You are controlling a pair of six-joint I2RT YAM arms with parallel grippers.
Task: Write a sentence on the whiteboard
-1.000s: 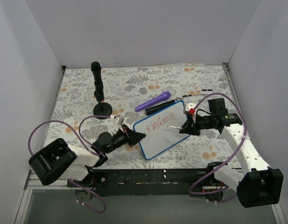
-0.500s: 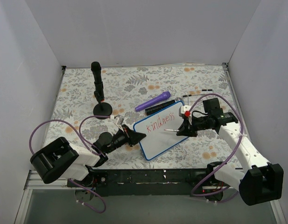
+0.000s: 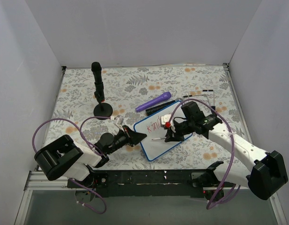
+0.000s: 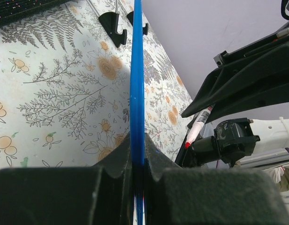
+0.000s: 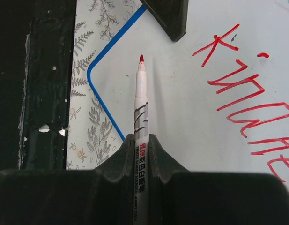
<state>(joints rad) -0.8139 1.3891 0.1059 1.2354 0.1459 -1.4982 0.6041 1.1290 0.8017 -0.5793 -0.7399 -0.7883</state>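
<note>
L gripper (image 3: 140, 136) is shut tight on the whiteboard (image 3: 151, 146), at its left edge. R gripper (image 3: 171, 135) holds a red pen (image 5: 140, 108), tip over the board's bare part, just below the sentence (image 3: 153, 125). Board lies on the flower mat (image 3: 135, 84).

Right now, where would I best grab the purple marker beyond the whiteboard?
Mid-barrel of the purple marker, from straight above, jaws closing across its width: it lies flat and diagonal, with a black pen close along its near side.
</note>
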